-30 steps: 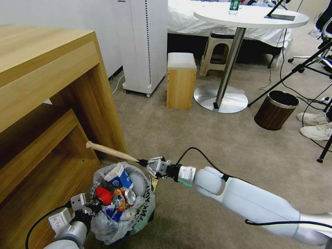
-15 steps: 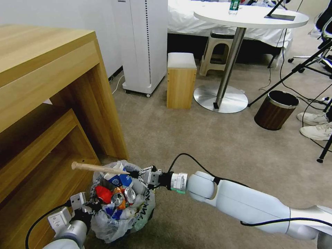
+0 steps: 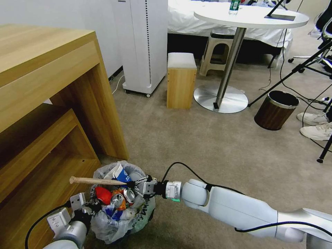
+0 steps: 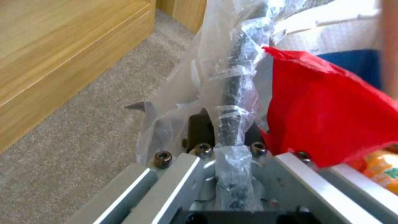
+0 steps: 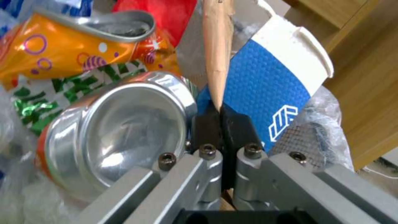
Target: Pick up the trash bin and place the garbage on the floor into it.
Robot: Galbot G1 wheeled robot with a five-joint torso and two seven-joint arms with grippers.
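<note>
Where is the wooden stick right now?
In the head view the wooden stick lies level across the top of the trash bin, pinched at its pointed end by the right gripper, beside the wooden desk.

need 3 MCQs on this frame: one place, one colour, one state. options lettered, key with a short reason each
1. Where is the wooden stick?
A. across the trash bin top
B. on the carpet
C. on the round table

2. What colour is the band on the paper cup?
A. green
B. blue
C. yellow

3. What state is the right gripper in?
A. open, empty
B. shut on the stick
C. shut on a can

Key: A, it lies over the litter; B, blue under a white rim; B, pads pinch its thin end. The left gripper clamps the bin's bagged rim.
</note>
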